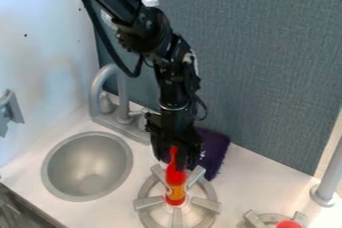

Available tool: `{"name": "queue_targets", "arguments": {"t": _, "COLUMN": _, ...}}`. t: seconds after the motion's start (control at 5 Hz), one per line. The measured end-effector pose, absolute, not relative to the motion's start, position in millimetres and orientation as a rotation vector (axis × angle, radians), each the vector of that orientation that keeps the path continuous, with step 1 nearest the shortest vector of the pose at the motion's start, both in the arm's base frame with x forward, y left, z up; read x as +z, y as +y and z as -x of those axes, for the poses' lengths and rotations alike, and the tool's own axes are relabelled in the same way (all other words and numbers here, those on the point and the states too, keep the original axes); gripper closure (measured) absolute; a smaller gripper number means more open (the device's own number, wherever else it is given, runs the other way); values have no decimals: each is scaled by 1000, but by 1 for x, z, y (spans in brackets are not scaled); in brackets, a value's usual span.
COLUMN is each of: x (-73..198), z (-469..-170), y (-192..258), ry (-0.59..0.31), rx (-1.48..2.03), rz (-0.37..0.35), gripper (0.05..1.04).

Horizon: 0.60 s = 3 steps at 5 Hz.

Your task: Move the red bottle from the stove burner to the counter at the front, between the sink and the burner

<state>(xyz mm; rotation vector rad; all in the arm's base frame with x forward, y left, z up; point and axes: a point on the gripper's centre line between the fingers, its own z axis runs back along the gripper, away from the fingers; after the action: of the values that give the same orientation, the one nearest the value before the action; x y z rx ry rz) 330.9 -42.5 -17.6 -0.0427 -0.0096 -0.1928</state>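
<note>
Bottle (pixel 176 187), red with a yellow and orange label, stands upright over the middle of a grey burner (pixel 148 202), right below the hand (pixel 176 159); its narrow red neck rises into the hand's lower end. I cannot tell whether the hand is pinching that neck or spread around it.

Just behind the hand, toward the view's right, a dark purple cloth (pixel 215 153) lies on the white bench (pixel 240 182). To the hand's left in view, a round grey sink (pixel 88 166) is set into the bench, with a curved grey faucet (pixel 99 87) behind it. Toward the lower right, well apart from the hand, are a second burner (pixel 254 219) and a red object (pixel 289 224), both cut off by the view's bottom edge.

The black arm (pixel 150 29) comes from the upper left, bends, and drops steeply, so the hand points down at the bottle.

Behind the hand, a blue-grey panel (pixel 267 67) borders the bench; a pale wall (pixel 43 42) with a grey fitting (pixel 10 112) bounds the far left. A grey post (pixel 329 177) stands well to the hand's right. The bench extends from the hand toward that post, and the cloth and burner prongs sit close around the hand.
</note>
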Motion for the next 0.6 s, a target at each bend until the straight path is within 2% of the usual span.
{"name": "queue_targets", "arguments": {"t": 0.2, "x": -17, "z": -326, "y": -48, "ry": 17, "rx": -216, "rz": 83, "gripper": 708}}
{"name": "queue_targets", "arguments": {"t": 0.4, "x": -17, "z": -326, "y": -48, "ry": 20, "rx": -213, "rz": 83, "gripper": 742}}
{"name": "queue_targets", "arguments": {"t": 0.6, "x": -3, "z": -322, "y": -50, "ry": 6, "rx": -227, "rz": 96, "gripper": 742}}
